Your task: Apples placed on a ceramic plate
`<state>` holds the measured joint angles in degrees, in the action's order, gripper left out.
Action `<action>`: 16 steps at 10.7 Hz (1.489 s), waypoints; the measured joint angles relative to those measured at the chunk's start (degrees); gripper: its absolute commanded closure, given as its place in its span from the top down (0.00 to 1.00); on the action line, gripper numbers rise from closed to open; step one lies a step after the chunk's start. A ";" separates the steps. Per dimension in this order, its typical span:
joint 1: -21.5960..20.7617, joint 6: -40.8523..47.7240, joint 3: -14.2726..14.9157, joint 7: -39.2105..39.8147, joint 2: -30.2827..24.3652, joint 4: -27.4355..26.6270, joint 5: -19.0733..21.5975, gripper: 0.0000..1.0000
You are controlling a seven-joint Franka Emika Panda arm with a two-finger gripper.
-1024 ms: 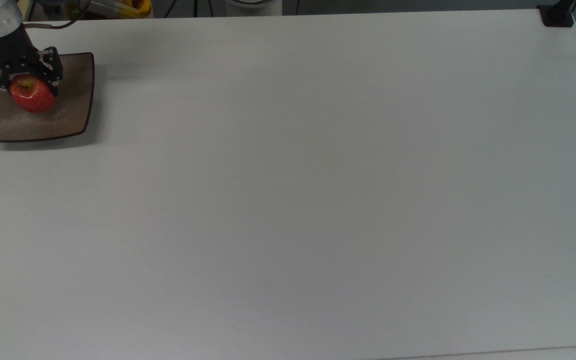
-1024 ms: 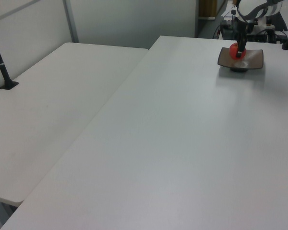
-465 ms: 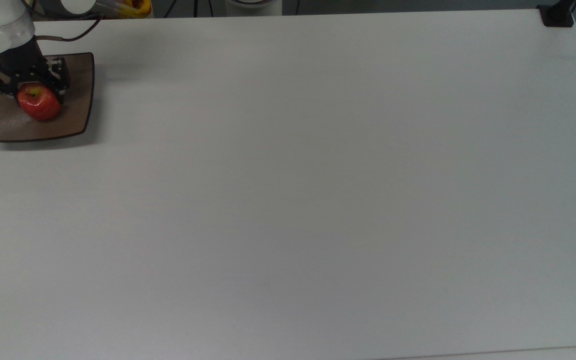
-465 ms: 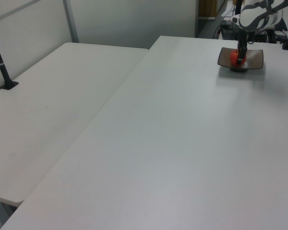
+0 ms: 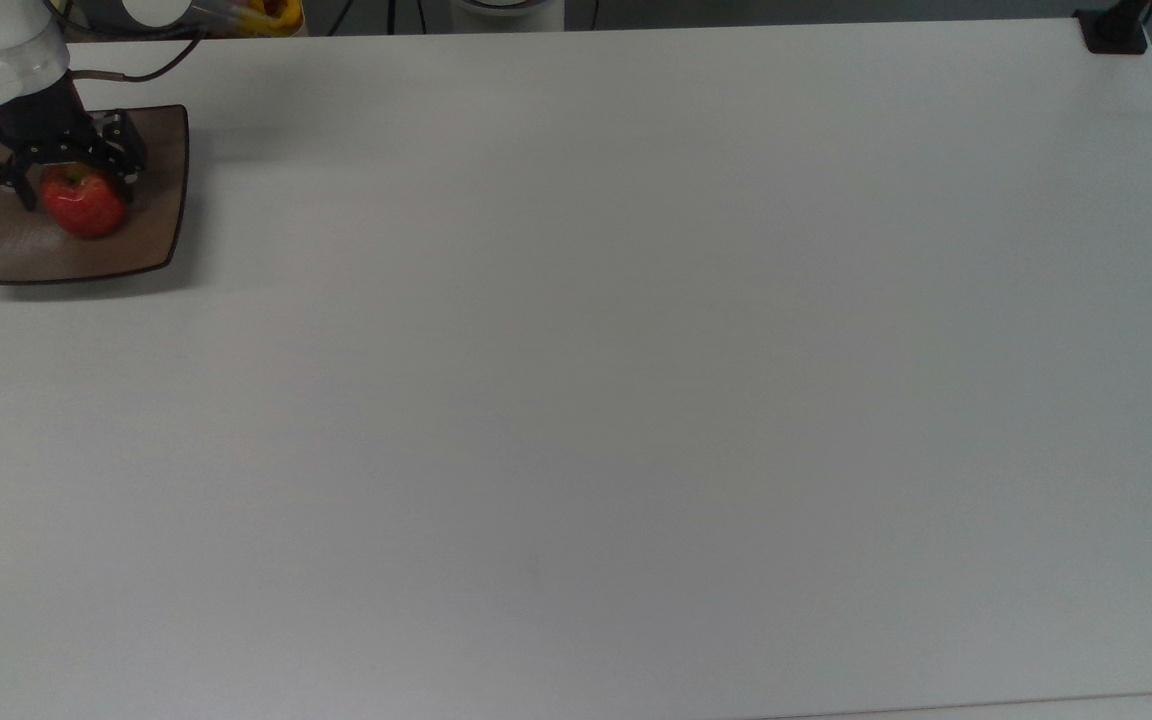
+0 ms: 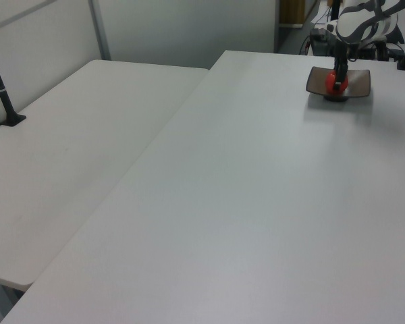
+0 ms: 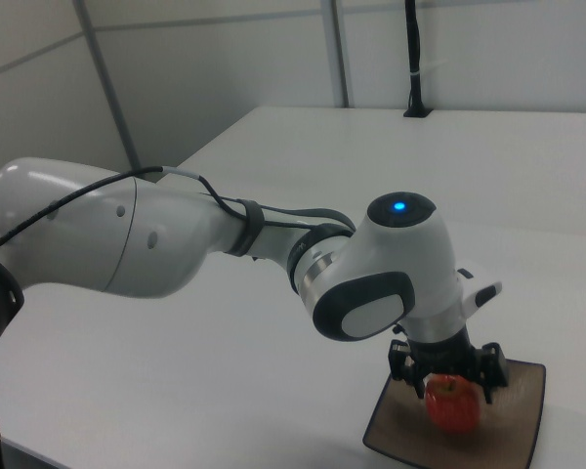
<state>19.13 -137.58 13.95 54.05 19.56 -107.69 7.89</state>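
Red apple sitting on square tan-brown ceramic plate (image 5: 151,235) at far corner of white bench (image 5: 636,400).
The small glossy red apple (image 5: 84,204) is resting on the plate's surface as the black two-finger gripper (image 5: 56,178) is straddling it, jaws spread wider than the fruit.

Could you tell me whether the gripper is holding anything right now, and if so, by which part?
Nothing is held. The gripper is open, its fingers astride the apple's sides, and the apple sits on the plate.
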 measured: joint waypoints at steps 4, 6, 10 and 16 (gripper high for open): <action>-2.87 12.21 -0.81 -9.06 -6.91 5.16 0.23 1.00; -4.74 17.95 -1.73 -18.07 -11.26 8.39 0.27 1.00; -9.79 35.42 -3.47 -36.86 -17.43 17.18 0.39 1.00; -15.36 46.92 -18.37 -62.93 -22.11 21.31 0.47 1.00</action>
<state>3.77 -90.66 -4.42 -8.88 -2.55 -86.38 8.36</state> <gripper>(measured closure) 0.000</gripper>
